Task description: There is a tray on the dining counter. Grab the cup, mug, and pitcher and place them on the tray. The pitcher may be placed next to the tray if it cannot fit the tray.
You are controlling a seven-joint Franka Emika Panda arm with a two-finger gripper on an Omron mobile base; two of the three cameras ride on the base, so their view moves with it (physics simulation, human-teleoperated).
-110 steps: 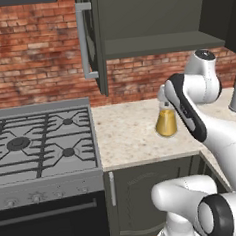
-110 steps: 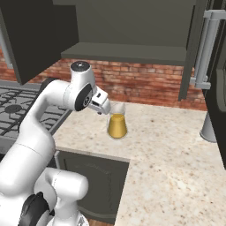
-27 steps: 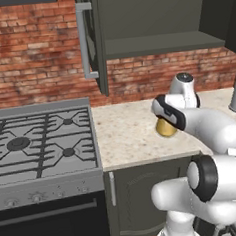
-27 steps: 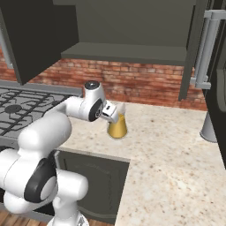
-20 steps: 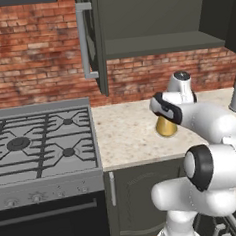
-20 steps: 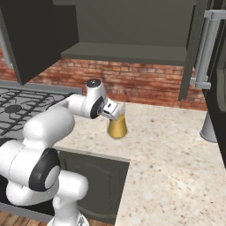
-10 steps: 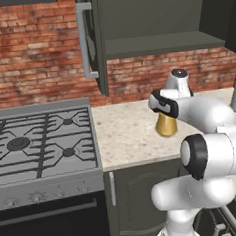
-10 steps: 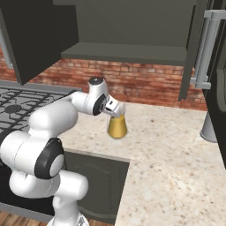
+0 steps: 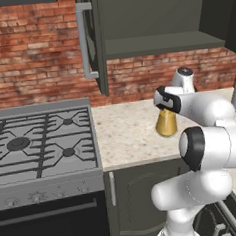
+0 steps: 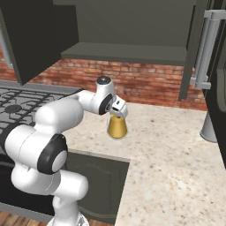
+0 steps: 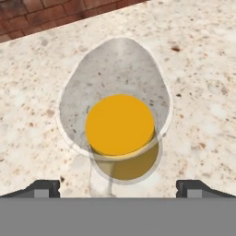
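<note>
We see a gas stove (image 9: pixel 42 146) left of the speckled counter (image 9: pixel 126 134), a red brick wall (image 9: pixel 34 51) behind, dark upper cabinets (image 10: pixel 128 26) overhead, and a grey tapered vessel (image 10: pixel 209 127) at the right.

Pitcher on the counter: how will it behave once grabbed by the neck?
The pitcher looks like smooth clear glass, so probably slippery and breakable. Its amber fill suggests weight and slosh if tilted. The wide base should resist tipping. The gripper hangs open above it.
</note>
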